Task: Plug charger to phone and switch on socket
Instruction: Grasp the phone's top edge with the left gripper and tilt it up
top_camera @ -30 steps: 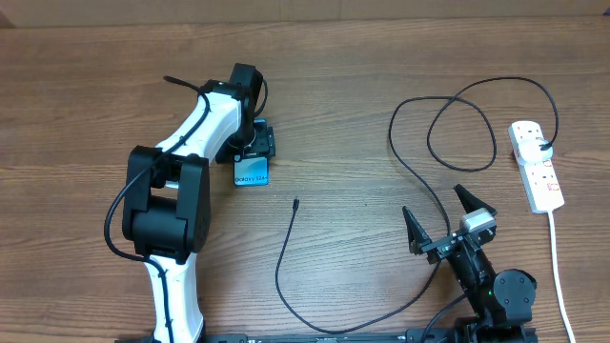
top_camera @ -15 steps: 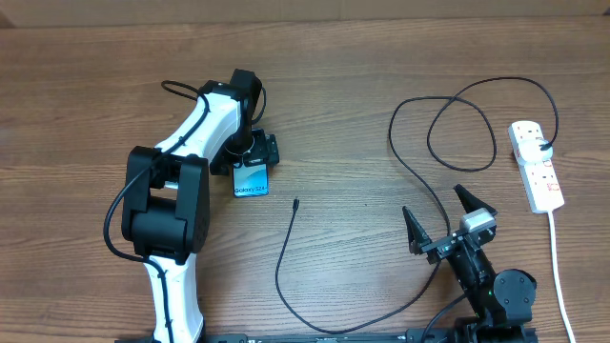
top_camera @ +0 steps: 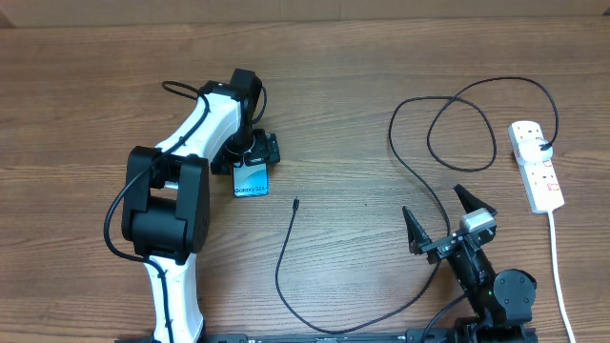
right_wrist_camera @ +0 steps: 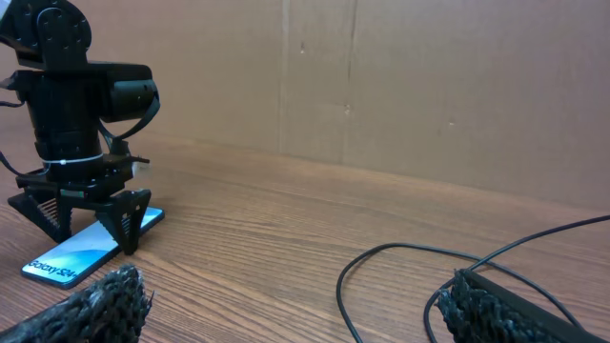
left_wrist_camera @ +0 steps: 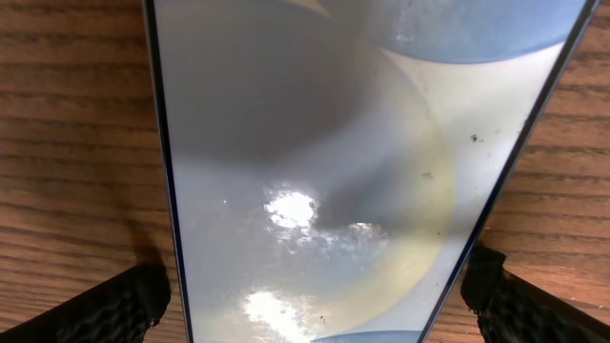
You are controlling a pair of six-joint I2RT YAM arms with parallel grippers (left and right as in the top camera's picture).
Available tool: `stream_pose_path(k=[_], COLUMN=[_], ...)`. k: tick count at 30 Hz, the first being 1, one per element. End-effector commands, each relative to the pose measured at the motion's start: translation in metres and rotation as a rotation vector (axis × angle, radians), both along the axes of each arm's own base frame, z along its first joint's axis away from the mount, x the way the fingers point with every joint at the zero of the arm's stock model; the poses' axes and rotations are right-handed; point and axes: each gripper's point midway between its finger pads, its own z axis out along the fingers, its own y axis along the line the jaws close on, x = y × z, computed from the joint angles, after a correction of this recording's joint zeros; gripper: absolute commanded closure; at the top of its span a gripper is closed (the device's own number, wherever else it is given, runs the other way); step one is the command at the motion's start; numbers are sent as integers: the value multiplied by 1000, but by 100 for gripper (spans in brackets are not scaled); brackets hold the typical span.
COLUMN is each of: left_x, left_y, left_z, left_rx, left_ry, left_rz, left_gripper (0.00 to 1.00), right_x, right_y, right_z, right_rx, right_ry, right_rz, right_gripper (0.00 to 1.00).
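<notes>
Holds left gripper open over the phone [top_camera: 252, 181], without gripping it; leaves right gripper [top_camera: 431, 201] spread wide.

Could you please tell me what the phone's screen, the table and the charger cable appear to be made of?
The phone looks like glossy glass: lamp glare mirrors off it. The table looks like matte wood or wood-look laminate, with streaky brown grain; which is unclear. The charger cable seems sheathed in thin black rubber or plastic, lying in loose loops.
</notes>
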Motion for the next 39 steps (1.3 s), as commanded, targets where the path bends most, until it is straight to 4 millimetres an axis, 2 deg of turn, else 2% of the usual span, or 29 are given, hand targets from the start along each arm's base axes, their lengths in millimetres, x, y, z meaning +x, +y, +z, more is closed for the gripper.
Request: stream_pose_path(k=[1, 8, 12, 39], left_x=[-10, -10, -12, -12], left_y=[0, -2, -2, -1], left_z=[-18, -18, -18, -18], left_rx=[13, 3, 5, 5], left_ry=[39, 43, 47, 48], left_rz=[14, 15, 15, 15], left_gripper=[0, 0, 4, 1], right_x=[0, 0, 0, 0], right_y=[-1, -1, -1, -1], right_z=[-1, -1, -1, -1], right_rx=[0, 0, 0, 0], right_ry=[-5, -5, -6, -5], right_rz=[-6, -6, -6, -6], right_gripper=[0, 0, 0, 0])
